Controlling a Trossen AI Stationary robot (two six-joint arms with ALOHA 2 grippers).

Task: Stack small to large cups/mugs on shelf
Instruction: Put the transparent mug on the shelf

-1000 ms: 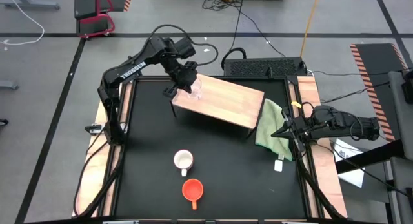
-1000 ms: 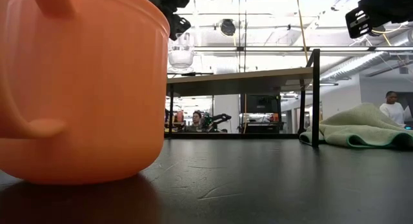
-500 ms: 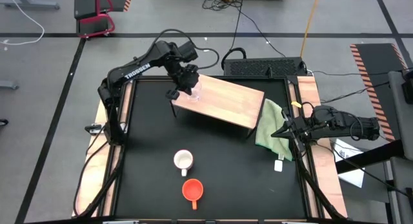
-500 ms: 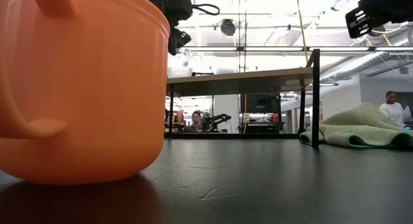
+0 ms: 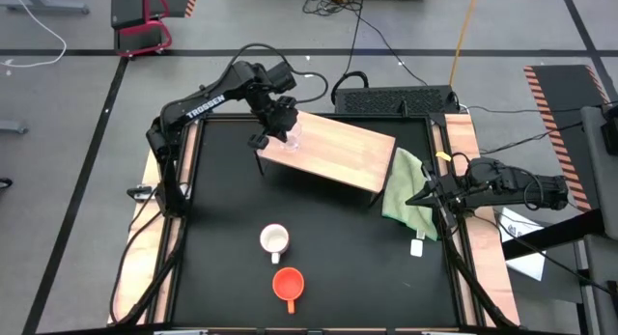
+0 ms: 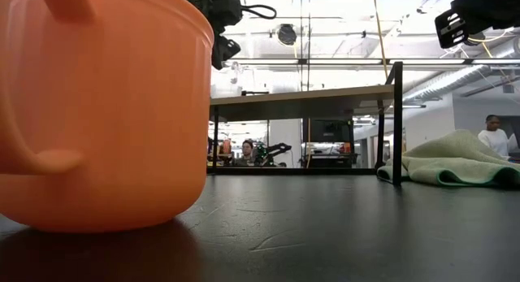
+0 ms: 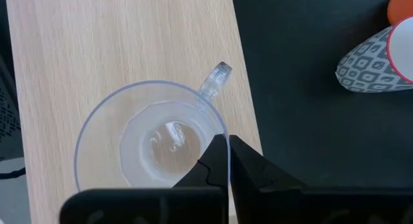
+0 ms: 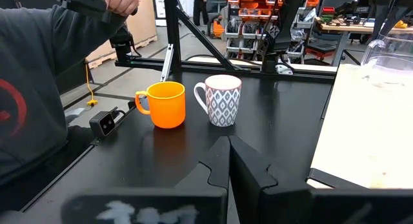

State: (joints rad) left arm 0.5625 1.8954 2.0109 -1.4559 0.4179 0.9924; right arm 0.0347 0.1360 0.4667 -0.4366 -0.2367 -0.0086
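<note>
Your left gripper (image 7: 227,161) is clenched on the rim of the small clear cup (image 7: 150,141), one finger inside the wall and one outside. The cup sits under it at the left end of the shelf (image 5: 338,147), and from the wrist view it looks set down on the board, though you cannot tell whether its base bears fully. Its handle (image 7: 214,87) points away from the claw, along the board's edge, and the grip is on the wall near the handle.

What the next move turns on is this: once you let go, the remaining mugs lie out on the black table toward the front. The white patterned mug (image 5: 275,240) stands nearest and the orange mug (image 5: 288,283) just beyond it, both upright, both well apart from the shelf. They sit left of centre, so your left arm is probably the nearer one.

Your right gripper (image 5: 417,197) waits closed at the table's right edge, above the green cloth (image 5: 404,185), holding nothing.
</note>
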